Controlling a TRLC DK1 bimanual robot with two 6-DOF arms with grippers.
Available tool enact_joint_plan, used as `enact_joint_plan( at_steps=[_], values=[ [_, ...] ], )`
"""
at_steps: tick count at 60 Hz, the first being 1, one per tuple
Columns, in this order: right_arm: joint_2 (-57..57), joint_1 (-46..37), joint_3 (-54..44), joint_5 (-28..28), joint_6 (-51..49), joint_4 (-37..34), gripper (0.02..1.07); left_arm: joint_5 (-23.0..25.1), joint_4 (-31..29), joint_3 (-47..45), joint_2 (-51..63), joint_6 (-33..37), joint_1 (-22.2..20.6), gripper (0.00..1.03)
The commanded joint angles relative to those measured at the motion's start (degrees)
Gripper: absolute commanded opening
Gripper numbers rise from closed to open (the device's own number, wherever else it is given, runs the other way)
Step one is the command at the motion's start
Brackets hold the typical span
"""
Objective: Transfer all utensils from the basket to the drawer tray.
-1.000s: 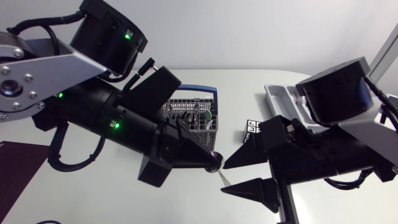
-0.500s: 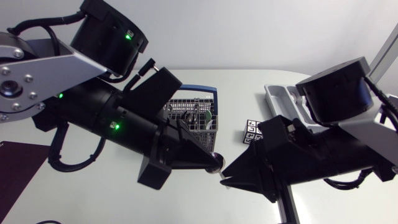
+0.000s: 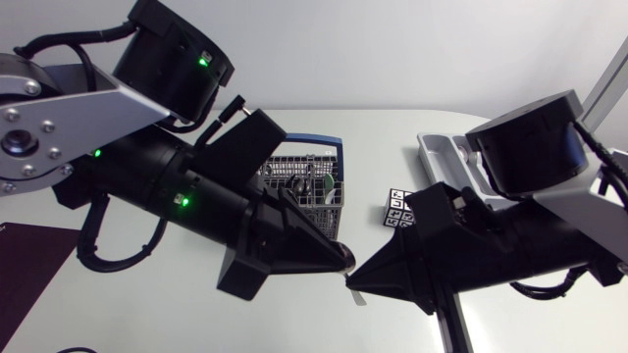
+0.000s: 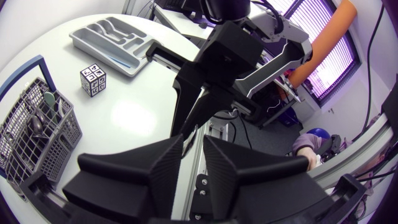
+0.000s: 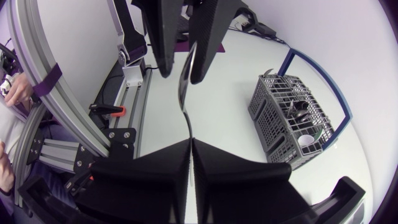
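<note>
- Utensil is held in mid-air over the table, between the basket and the drawer tray; it is touching neither.
- Right gripper is clenched on the handle end, its fingers pressed together around it; left gripper is closed on the other end, with the utensil pinched between its 2 fingertips in the right wrist view.
- Step is judged a hand-over from left to right; more utensils are seen standing in the basket, so the task is judged far from done.
- Risk 1: if the left grip is released before the right one is secure, the utensil could drop onto the table; the thin handle gives little to hold.
- Risk 2: if either arm pulls away while both are clamped, the utensil could be twisted or dragged out of the right fingers.
- Risk 3: the utensil could swing about the handle once it is held at 1 end only.
- Risk 4: the marker cube lies on the way to the tray and could be knocked.
- Writing: none legible; only black-and-white square patterns are noted on the cube.
</note>
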Motion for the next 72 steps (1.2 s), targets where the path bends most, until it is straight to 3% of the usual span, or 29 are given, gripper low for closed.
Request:
enact_joint_plan(
  at_steps=[1, 10, 19, 30, 32, 42, 50, 60, 72],
  values=[
    [1.6, 0.3, -1.1, 0.7, 0.7, 0.3, 0.08, 0.7, 0.0, -0.1, -0.6, 1.0, 0.4, 0.54],
    [3.1, 0.2, -2.1, 1.9, -0.1, -0.1, 0.08, 0.5, 0.9, 2.2, -0.3, 0.1, 3.0, 0.78],
    [3.3, -1.4, -3.3, 4.6, -1.9, -0.2, 0.08, -2.3, 4.1, 5.4, 0.1, -3.8, 7.2, 0.84],
    [3.3, -9.7, -4.1, 8.8, -7.3, -0.3, 0.08, -12.7, 5.0, 6.6, 1.1, -3.5, 8.1, 0.85],
    [3.3, -11.9, -4.2, 9.3, -8.6, 0.1, 0.08, -17.6, 5.5, 6.4, 1.7, -3.2, 7.7, 0.85],
    [4.4, -24.4, -5.1, 11.8, -16.7, 3.0, 0.08, -27.2, 5.5, 5.5, 5.1, -1.4, 6.2, 0.85],
    [6.0, -34.7, -5.9, 12.0, -24.4, 5.8, 0.08, -33.0, 6.0, 4.8, 7.0, 0.9, 4.0, 0.85],
    [8.6, -46.9, -6.7, 12.2, -34.6, 9.7, 0.08, -37.0, 6.1, 6.1, 9.9, 1.1, 1.6, 0.85],
    [16.8, -59.7, -7.0, 14.1, -46.5, 19.9, 0.08, -41.8, 6.2, 7.8, 13.4, 1.5, -1.2, 0.85]
  ],
)
